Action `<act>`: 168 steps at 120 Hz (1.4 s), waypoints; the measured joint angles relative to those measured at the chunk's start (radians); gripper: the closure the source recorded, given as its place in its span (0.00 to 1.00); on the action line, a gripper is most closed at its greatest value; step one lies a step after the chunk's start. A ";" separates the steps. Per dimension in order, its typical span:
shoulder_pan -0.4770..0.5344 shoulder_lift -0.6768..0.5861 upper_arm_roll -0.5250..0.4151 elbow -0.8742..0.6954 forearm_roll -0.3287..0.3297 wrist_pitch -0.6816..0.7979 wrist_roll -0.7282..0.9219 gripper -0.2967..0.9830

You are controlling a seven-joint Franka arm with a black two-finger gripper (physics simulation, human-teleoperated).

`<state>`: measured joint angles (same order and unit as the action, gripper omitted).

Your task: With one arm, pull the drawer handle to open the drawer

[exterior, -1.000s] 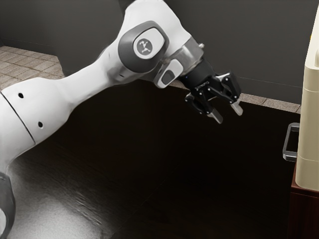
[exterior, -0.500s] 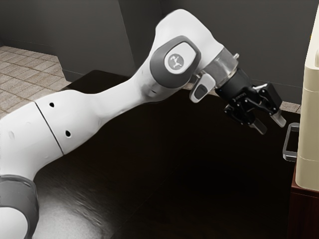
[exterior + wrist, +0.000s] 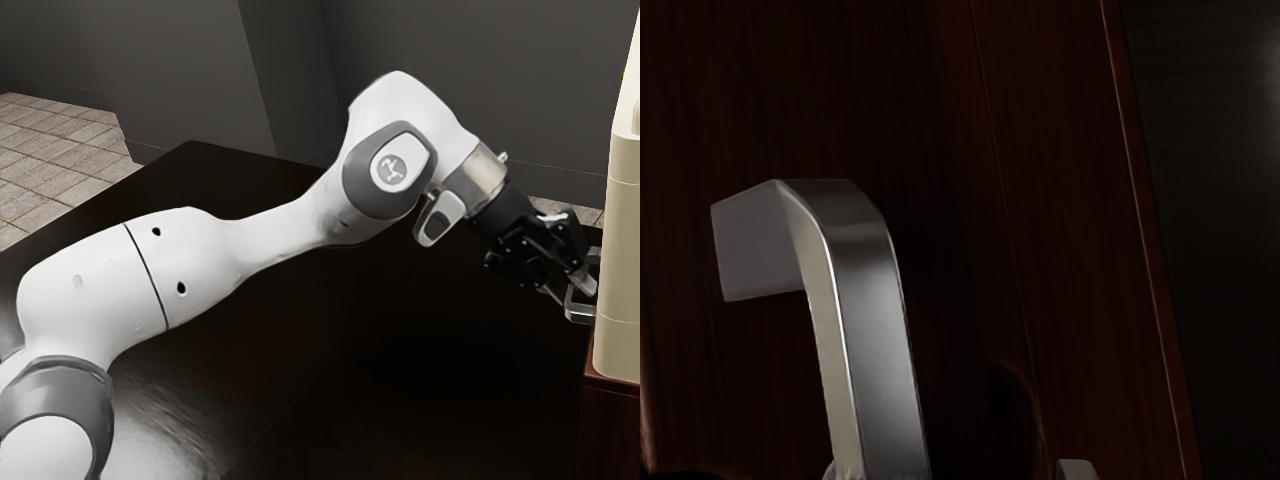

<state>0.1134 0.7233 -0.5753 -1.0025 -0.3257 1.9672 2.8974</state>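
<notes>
At the cabinet by the exterior view's right edge, my gripper (image 3: 576,291) is at the silver drawer handle (image 3: 579,313), whose upper part it covers. Its fingers stand apart, so it is open. In the wrist view the curved metal handle (image 3: 878,350) projects from the dark reddish wood drawer front (image 3: 970,300). Along that view's lower edge are the two tips of my gripper (image 3: 960,470), well apart, with the handle's bar between them, close beside one tip. No grip from both sides is visible.
The cream upper body (image 3: 619,260) of the cabinet rises right beside my hand, above a dark red wooden part (image 3: 609,430). A dark glossy surface (image 3: 400,370) lies under the arm. Grey walls (image 3: 450,90) stand behind.
My arm has reached toward the exterior view's right and downward, bringing the gripper from free space to the handle. The handle and cabinet look unmoved.
</notes>
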 joint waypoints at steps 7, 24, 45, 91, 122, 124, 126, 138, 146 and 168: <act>0.003 0.000 0.000 0.000 -0.001 0.006 0.000 0.68; 0.020 -0.027 -0.003 -0.023 0.001 0.014 0.000 0.76; 0.108 -0.092 -0.027 -0.098 -0.007 0.020 0.000 0.80; 0.179 -0.179 -0.031 -0.238 -0.017 0.026 0.000 0.82; 0.298 -0.223 -0.100 -0.321 -0.019 0.027 0.000 0.82; 0.307 -0.224 -0.105 -0.325 -0.019 0.027 0.000 0.82; 0.314 -0.224 -0.109 -0.328 -0.019 0.027 0.000 0.82; 0.367 -0.225 -0.147 -0.346 -0.019 0.027 0.000 0.83; 0.409 -0.229 -0.176 -0.362 -0.018 0.026 0.000 0.83; 0.473 -0.233 -0.206 -0.378 -0.018 0.022 0.000 0.83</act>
<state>0.5859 0.4901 -0.7814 -1.3808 -0.3432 1.9895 2.8979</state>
